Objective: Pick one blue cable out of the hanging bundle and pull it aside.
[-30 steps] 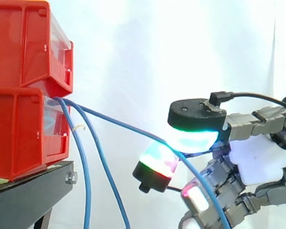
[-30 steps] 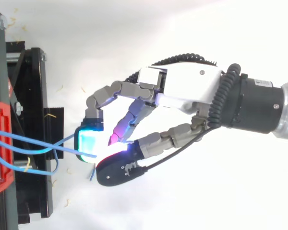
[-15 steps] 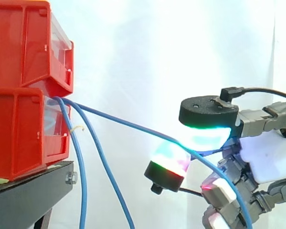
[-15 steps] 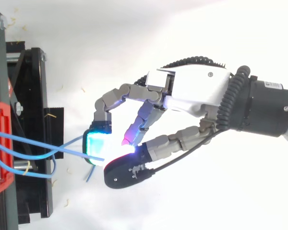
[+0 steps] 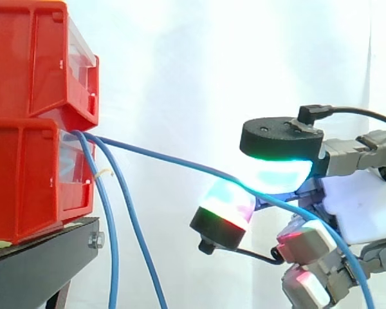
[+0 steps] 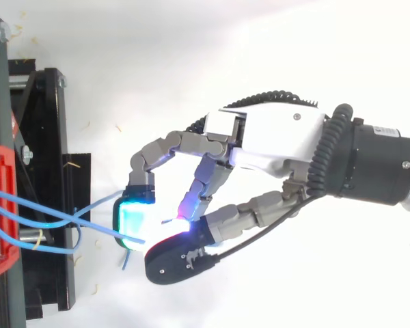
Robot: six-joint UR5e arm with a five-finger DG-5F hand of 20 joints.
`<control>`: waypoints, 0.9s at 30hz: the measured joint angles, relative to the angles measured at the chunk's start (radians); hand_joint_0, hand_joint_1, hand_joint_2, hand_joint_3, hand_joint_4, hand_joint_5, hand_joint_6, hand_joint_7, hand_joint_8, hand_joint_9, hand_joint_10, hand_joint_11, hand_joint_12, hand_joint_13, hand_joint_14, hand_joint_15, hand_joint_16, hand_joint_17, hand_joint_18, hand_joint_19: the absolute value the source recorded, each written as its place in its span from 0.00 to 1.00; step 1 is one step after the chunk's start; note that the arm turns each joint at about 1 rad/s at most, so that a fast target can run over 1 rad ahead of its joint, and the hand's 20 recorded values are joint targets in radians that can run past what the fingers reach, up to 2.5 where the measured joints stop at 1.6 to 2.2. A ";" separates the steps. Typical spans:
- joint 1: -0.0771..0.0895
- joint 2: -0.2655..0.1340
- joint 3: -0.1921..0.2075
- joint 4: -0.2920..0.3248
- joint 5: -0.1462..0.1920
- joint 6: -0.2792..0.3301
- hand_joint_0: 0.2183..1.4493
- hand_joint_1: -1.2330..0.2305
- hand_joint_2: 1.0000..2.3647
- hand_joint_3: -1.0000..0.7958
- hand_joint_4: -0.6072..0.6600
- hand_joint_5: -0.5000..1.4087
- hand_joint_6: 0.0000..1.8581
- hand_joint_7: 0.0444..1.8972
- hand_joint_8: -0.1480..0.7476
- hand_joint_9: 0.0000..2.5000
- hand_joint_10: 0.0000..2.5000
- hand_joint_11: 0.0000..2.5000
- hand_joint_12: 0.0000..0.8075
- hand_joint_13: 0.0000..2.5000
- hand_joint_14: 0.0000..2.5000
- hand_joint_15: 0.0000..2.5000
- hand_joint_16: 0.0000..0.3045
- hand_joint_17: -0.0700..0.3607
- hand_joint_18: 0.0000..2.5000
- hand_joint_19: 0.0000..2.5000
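Note:
Several blue cables come out of the lower red bin (image 5: pixel 26 187). Two of them (image 5: pixel 109 238) hang straight down beside the stand. A third blue cable (image 5: pixel 167 160) stretches right and slightly down to my hand (image 5: pixel 363 212), apart from the other two. It is pinched between a green-cyan glowing thumb pad (image 5: pixel 276 175) above and a glowing finger pad (image 5: pixel 224 205) below, then drops past the hand's lower fingers. From above, the hand (image 6: pixel 280 133) reaches in from the right, with its curled fingertips (image 6: pixel 133 219) close to the stand.
Two red bins are stacked at the left, the upper one (image 5: pixel 32 64) on the lower, both on a black stand (image 5: pixel 38 264). From above, the stand (image 6: pixel 44 171) runs along the left edge. A white curtain hangs behind, and the hand has open space around it.
My hand has moved right, away from the bins, keeping its pinch. The held cable is drawn out farther and now lies clear of the two hanging ones.

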 measured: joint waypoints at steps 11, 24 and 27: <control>0.000 0.000 0.000 0.028 -0.001 -0.003 0.28 0.29 0.02 0.54 0.43 0.26 0.45 0.61 0.56 0.53 0.01 0.34 0.59 0.46 0.01 0.29 0.20 0.48 0.36 0.23; 0.001 0.000 0.000 0.030 0.000 -0.004 0.27 0.34 0.03 0.51 0.44 0.26 0.45 0.62 0.55 0.61 0.01 0.43 0.60 0.51 0.01 0.33 0.21 0.49 0.41 0.25; 0.001 0.000 0.000 0.030 0.000 -0.005 0.28 0.34 0.00 0.52 0.44 0.26 0.46 0.61 0.55 0.62 0.01 0.45 0.60 0.54 0.01 0.34 0.21 0.49 0.42 0.25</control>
